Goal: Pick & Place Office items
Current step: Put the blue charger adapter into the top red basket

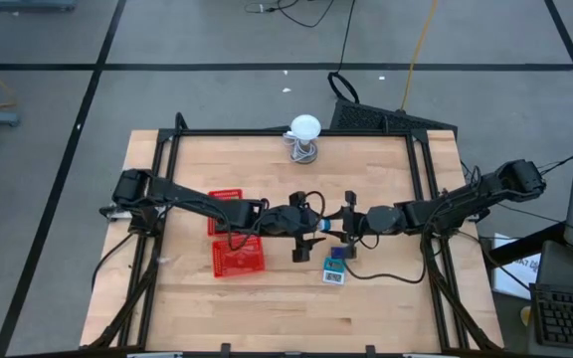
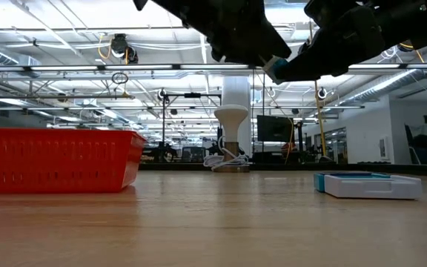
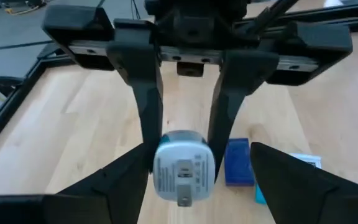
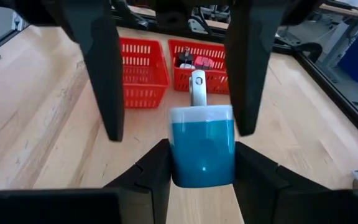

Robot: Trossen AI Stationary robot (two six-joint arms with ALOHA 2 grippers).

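Note:
My right gripper [image 4: 202, 148] is shut on a small teal-blue item with a white end [image 4: 202, 146], held in the air over the table's middle [image 1: 322, 227]. My left gripper [image 3: 199, 151] faces it from the left and is open. Its fingers [image 4: 101, 81] stand on either side of the item's white end [image 3: 184, 165] and do not touch it. A teal packet with a white label [image 1: 335, 272] lies flat on the table just nearer, with a small blue piece [image 3: 238, 163] beside it. Black and red pieces lie in one red tray [image 4: 194, 61]. My right gripper pinches the item's teal-blue body [image 4: 202, 163] between its two fingers. They come level from the table's right. The item is lifted clear of the table, its white end [image 4: 201, 115] pointing toward my left gripper, with a grey metal piece [image 4: 197, 87] sticking out of it.
Two red mesh trays [image 1: 225, 211] [image 1: 238, 259] stand left of centre under my left arm. A white lamp-like thing on a solid round base sits at the far edge. Bare wood lies along the near edge and in the far left part of the table [image 1: 207, 164].

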